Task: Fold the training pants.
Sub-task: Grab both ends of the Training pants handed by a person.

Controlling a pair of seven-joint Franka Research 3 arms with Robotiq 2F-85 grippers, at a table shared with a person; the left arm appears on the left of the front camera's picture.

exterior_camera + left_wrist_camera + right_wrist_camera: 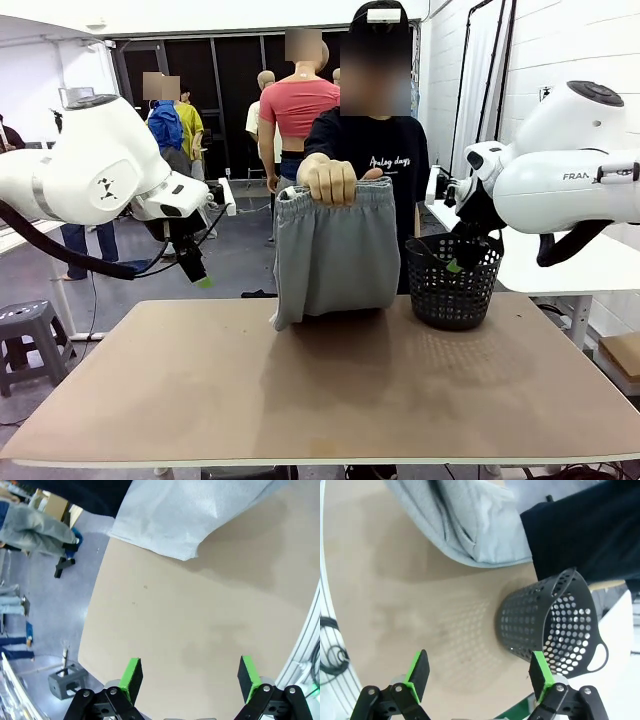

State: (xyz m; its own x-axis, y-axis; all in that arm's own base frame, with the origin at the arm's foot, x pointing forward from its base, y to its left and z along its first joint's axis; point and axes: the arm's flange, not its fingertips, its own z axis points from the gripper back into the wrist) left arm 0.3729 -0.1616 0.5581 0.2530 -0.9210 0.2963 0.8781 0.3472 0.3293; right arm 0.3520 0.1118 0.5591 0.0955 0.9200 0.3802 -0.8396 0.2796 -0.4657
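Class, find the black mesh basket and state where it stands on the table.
In the front view the black mesh basket stands upright near the table's far edge, right of centre, beside the grey training pants a person's hand holds up.

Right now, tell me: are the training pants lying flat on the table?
No, the person's hand holds the training pants up by the waistband, so they hang with only the lower end touching the table.

grey floor [240,265], white wall [560,50] on the right, dark panels [225,80] behind, grey stool [22,318] at left
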